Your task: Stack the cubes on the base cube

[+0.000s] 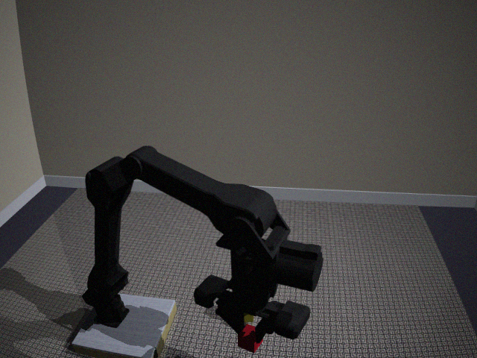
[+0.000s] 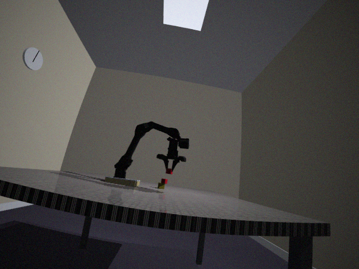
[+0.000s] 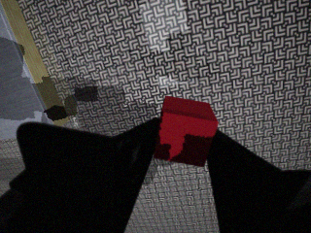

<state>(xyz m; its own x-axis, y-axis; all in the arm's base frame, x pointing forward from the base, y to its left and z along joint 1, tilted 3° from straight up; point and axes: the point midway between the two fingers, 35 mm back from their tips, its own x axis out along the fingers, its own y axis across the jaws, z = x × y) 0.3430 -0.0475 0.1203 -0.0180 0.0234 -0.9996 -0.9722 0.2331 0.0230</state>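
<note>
Exterior view: between the fingertips of the gripper (image 1: 249, 333) (image 2: 169, 168) (image 3: 186, 130), one red cube (image 1: 249, 340) (image 2: 169, 171) (image 3: 187, 138) is pinched and held in the air. Below it, a second red cube (image 2: 164, 180) is seen atop the yellow base cube (image 1: 248, 318) (image 2: 160, 186), set off toward one side. Farther out, the arm (image 1: 177, 179) (image 2: 162, 128) is carried by a pale slab (image 1: 169, 303) (image 2: 137, 183) (image 3: 7, 34) on the patterned table (image 1: 366, 269) (image 2: 231, 209) (image 3: 262, 63).

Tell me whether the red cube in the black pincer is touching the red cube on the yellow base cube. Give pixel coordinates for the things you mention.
Apart: the exterior view shows wall between the held red cube (image 1: 248, 338) (image 2: 169, 171) (image 3: 187, 133) and the lower one (image 2: 164, 180).
</note>
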